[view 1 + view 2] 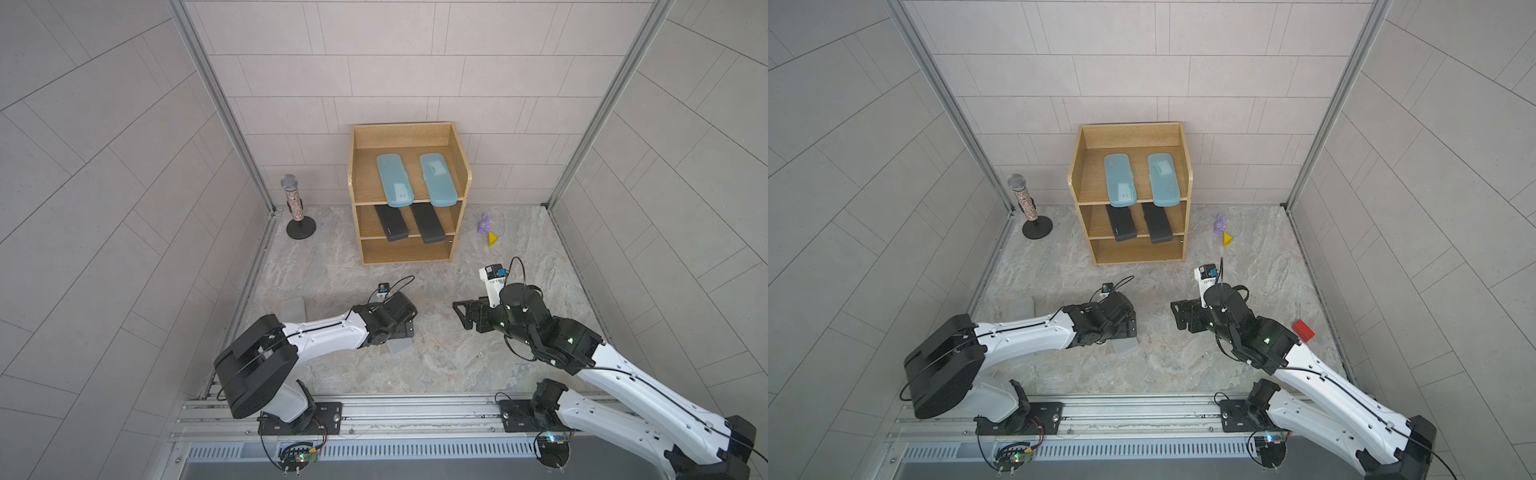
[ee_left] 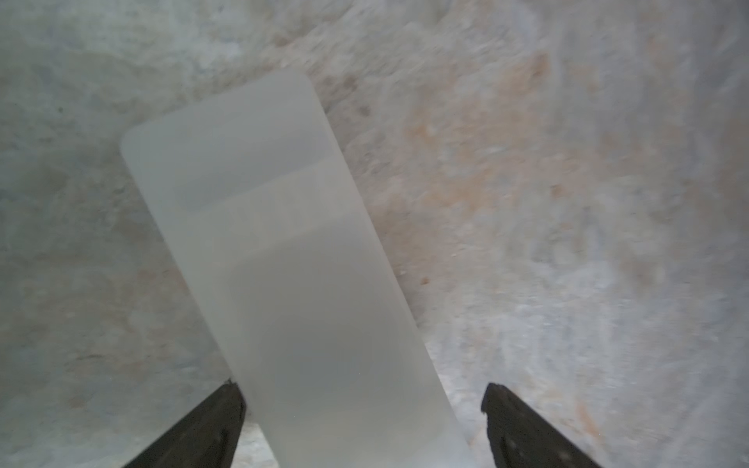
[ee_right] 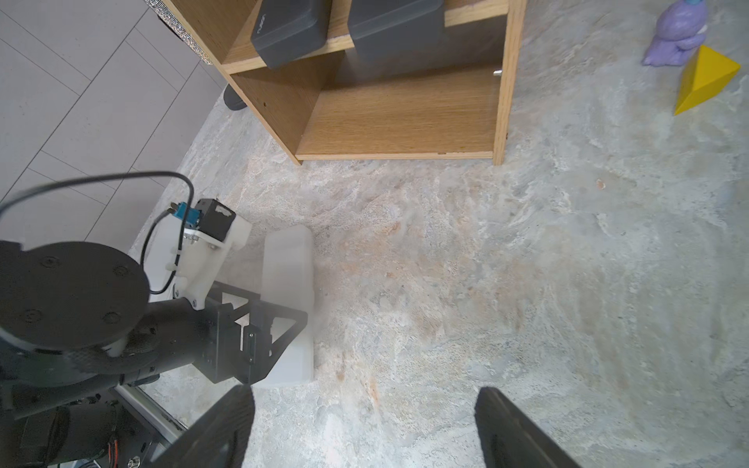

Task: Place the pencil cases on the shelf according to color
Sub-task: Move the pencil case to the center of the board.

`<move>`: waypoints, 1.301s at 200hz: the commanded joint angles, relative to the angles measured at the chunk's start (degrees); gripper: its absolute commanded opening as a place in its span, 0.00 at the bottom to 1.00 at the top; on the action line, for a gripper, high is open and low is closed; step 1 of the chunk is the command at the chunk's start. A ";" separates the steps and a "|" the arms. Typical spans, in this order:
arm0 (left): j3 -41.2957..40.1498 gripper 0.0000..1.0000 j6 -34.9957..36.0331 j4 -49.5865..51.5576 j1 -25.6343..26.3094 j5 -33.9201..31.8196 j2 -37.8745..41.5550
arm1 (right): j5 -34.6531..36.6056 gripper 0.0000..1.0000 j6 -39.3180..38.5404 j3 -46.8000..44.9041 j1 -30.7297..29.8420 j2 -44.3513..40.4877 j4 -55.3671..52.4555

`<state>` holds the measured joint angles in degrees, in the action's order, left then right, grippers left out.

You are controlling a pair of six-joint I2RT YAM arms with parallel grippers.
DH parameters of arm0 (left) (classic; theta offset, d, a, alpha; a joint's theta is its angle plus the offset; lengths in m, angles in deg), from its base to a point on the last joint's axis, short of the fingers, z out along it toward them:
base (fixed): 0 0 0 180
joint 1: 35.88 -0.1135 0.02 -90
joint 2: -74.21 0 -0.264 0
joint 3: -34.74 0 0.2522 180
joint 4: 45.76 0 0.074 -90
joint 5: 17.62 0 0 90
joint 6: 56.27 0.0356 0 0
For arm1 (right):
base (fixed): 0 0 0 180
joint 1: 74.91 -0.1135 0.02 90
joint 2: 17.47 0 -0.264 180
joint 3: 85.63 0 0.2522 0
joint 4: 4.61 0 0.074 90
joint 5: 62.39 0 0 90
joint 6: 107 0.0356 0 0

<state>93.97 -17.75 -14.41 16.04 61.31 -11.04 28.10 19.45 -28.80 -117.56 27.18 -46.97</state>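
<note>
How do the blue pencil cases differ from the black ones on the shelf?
The blue pencil cases are translucent with rounded ends; the black pencil cases are opaque and squarer. The blue pair lies on the top tier of the shelf, the black pair on its middle tier. Both pairs lie side by side, front ends overhanging their tier's edge.

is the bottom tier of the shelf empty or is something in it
Empty: the right wrist view shows only bare wood across the bottom tier of the shelf, no case in it.

Left gripper (image 2: 362, 391) lowered, jaws spread; right gripper (image 3: 364, 391) empty, jaws wide apart.
</note>
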 commanded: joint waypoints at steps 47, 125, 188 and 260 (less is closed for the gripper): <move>-6.96 1.00 -0.67 21.96 -12.15 -15.93 22.54 | -4.19 1.00 3.55 -6.97 -2.33 8.46 12.43; -12.54 1.00 7.21 19.23 -41.83 -8.84 25.90 | -11.08 1.00 2.97 -2.10 -5.86 30.56 24.40; -14.54 1.00 12.97 10.68 -53.26 0.37 18.48 | -12.94 1.00 4.16 -0.03 -7.77 38.20 27.30; -12.07 1.00 13.81 10.87 -50.31 10.12 12.81 | -8.27 1.00 4.51 0.52 -9.29 38.48 24.11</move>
<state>80.86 -4.73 -3.55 -36.28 66.88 1.11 16.84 23.62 -29.35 -126.66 66.32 -20.46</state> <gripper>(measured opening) 0.997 0.997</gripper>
